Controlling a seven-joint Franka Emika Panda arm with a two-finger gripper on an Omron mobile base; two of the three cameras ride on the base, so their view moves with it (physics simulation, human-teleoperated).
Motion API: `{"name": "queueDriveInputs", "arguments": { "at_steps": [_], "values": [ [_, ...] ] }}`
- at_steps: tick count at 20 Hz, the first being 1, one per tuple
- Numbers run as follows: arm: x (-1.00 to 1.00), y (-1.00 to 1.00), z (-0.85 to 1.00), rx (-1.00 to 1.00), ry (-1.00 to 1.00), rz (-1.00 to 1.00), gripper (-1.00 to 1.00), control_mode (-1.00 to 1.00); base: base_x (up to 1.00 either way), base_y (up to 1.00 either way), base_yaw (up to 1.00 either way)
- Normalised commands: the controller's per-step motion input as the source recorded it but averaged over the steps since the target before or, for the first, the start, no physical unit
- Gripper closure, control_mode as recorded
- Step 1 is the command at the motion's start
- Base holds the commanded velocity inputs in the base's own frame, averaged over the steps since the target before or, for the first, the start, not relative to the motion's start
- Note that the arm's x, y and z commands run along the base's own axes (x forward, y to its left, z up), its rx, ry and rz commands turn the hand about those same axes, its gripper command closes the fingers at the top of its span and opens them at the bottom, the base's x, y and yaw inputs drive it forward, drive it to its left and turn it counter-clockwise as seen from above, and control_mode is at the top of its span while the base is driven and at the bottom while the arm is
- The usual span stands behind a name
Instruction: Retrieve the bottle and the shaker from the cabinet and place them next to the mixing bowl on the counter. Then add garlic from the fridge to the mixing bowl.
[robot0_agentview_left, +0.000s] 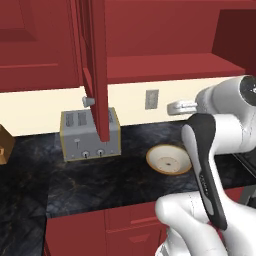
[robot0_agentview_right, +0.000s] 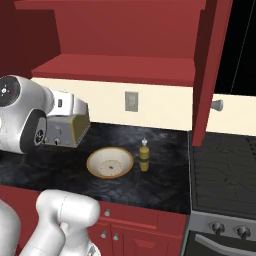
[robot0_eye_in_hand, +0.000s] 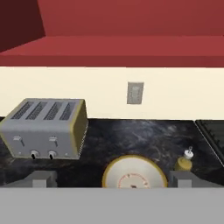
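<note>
The olive-yellow bottle (robot0_agentview_right: 144, 157) stands upright on the black counter (robot0_agentview_right: 165, 182), just right of the mixing bowl (robot0_agentview_right: 110, 163). In the hand view the bowl (robot0_eye_in_hand: 133, 173) sits low in the middle with the bottle (robot0_eye_in_hand: 184, 162) to its right. My gripper (robot0_eye_in_hand: 113, 181) is open and holds nothing, hovering above the counter and facing the back wall. The red cabinet (robot0_agentview_right: 117, 67) stands open above, its shelf bare where I see it, its door (robot0_agentview_left: 96, 65) swung out. The shaker, the garlic and the fridge are out of view.
A silver toaster (robot0_agentview_left: 90, 135) stands left of the bowl (robot0_agentview_left: 168, 159). A wall outlet (robot0_eye_in_hand: 135, 92) is behind the bowl. The right cabinet door (robot0_agentview_right: 210, 70) with its knob (robot0_agentview_right: 217, 105) hangs open over the edge of a stove (robot0_agentview_right: 225, 175).
</note>
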Motion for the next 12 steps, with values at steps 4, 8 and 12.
{"name": "queueDriveInputs", "arguments": {
  "at_steps": [4,8,12],
  "values": [
    [0.12,0.0,0.06,0.27,-0.01,-0.17,-1.0,-1.0,0.0,0.0,0.0],
    [-0.51,0.0,0.33,0.01,0.0,0.0,-1.0,-1.0,0.0,0.0,0.0],
    [-0.45,0.0,0.29,0.0,0.0,0.0,-1.0,-1.0,0.0,0.0,0.0]
  ]
}}
